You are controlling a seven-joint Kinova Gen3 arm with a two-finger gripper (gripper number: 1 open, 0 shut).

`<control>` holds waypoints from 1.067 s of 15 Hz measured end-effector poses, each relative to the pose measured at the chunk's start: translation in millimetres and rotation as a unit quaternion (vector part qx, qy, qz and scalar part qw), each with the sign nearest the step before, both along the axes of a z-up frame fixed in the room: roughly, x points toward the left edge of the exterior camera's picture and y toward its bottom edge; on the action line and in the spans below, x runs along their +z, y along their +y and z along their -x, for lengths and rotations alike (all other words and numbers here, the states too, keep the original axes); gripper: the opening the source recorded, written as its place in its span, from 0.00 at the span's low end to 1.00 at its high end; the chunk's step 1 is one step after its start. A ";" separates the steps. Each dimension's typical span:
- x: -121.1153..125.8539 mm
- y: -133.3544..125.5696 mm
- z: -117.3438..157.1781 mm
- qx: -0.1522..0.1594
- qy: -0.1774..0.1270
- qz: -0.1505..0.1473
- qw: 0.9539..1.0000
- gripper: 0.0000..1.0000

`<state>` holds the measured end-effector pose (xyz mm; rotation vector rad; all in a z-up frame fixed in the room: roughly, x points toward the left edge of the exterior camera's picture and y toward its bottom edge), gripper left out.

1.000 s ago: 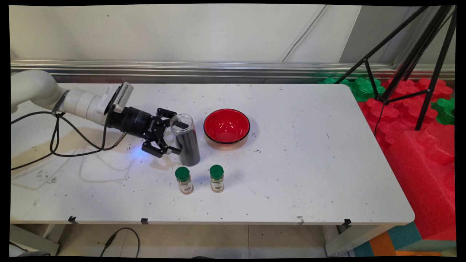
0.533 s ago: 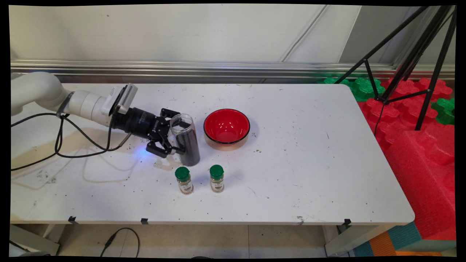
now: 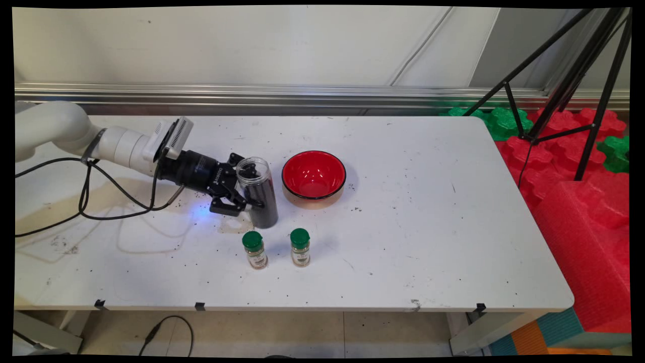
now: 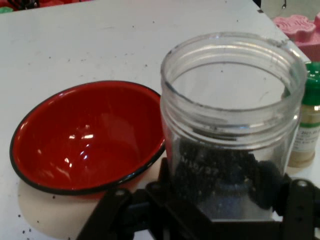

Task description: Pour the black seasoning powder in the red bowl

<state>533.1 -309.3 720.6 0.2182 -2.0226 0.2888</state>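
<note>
Clear jar [image 3: 258, 194] of dark grains, frame centre-left | clamped by gripper [image 3: 247, 189] fingers | red bowl [image 3: 313, 179] right | two green-capped bottles [image 3: 255, 249] below

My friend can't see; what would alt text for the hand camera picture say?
A gripper closes around an open clear jar of dark grains. A red bowl sits to its left on a white table, a green-capped bottle behind it at right.

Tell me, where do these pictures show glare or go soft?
Hand view: bright glints lie inside the red bowl, while the jar and the spice bottle look soft-edged. Main view: the bowl shows only a faint sheen and throws a soft shadow to its right on the table.
</note>
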 end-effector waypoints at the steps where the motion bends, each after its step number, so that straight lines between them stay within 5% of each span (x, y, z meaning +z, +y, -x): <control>1: -0.2 0.1 0.3 -0.001 0.000 0.000 1.000 0.00; 16: 18.9 -1.3 -5.3 0.026 0.007 -0.022 0.999 0.00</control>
